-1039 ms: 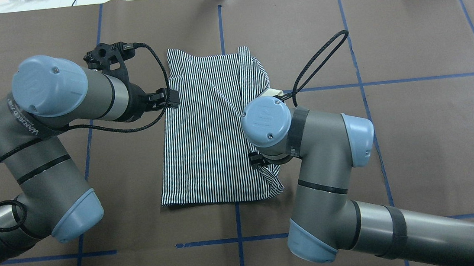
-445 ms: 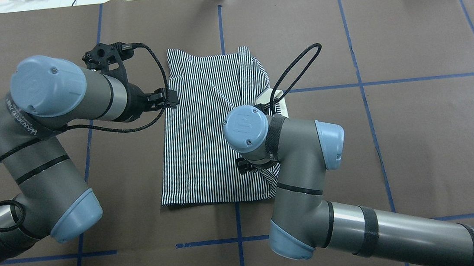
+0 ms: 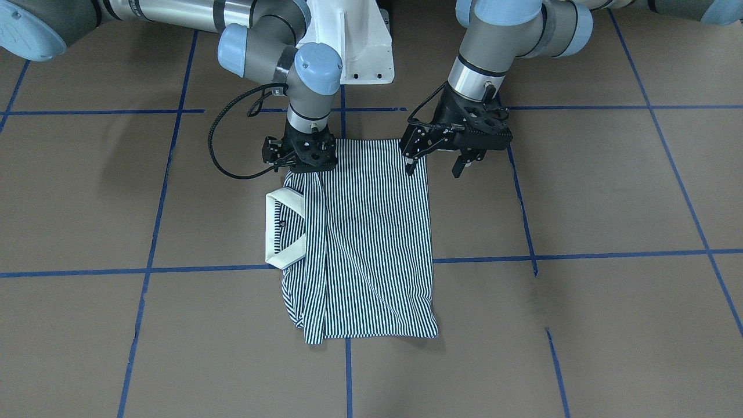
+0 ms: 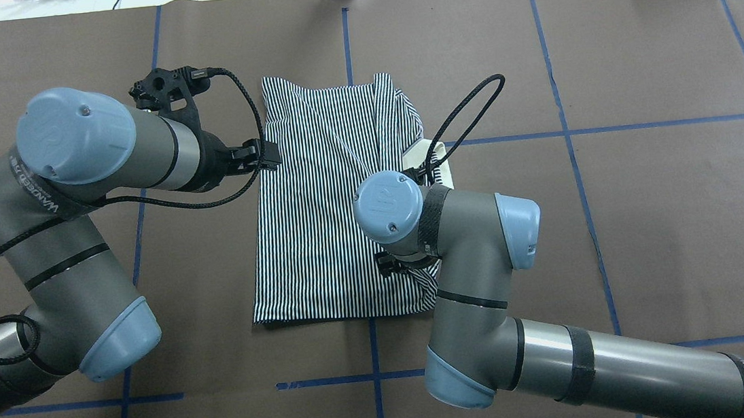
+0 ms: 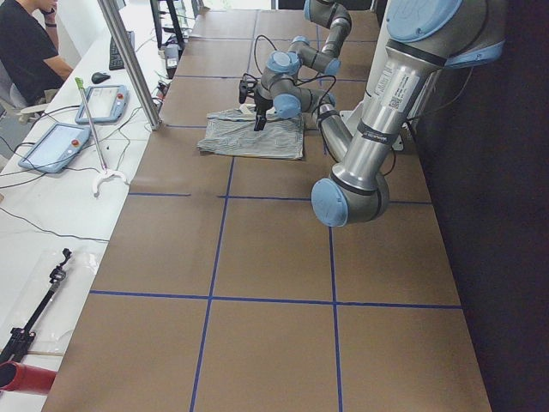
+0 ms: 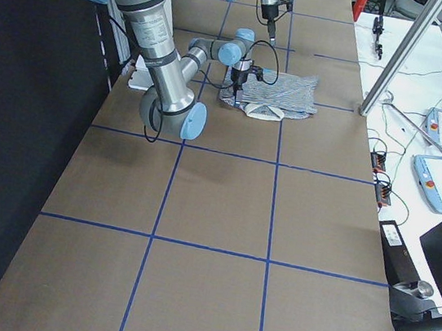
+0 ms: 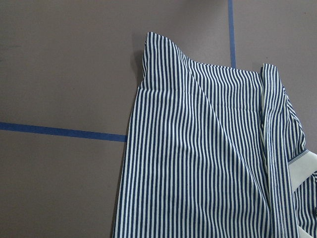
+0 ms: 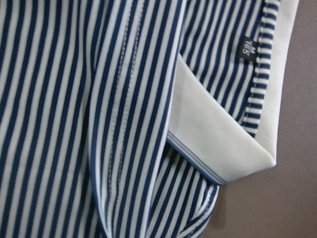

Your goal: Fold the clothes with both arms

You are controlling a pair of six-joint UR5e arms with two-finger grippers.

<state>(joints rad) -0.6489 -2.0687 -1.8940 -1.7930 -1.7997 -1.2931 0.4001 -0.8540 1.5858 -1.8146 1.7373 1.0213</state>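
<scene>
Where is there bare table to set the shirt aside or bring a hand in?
Bare brown paper lies on both sides of the striped shirt: a wide patch on the robot's right of the collar, past the right gripper, and another on its left, beyond the left gripper. The far strip beyond the shirt is bare too. The shirt's near edge is crowded: both grippers work there.

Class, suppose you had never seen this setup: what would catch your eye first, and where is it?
The striped shirt stands out first, lying partly folded mid-table on the brown table, its cream collar poking out at one side. Next come the two arms: the right hand is down on the shirt's near-robot edge by the collar, while the left hand hangs open at the opposite corner.
</scene>
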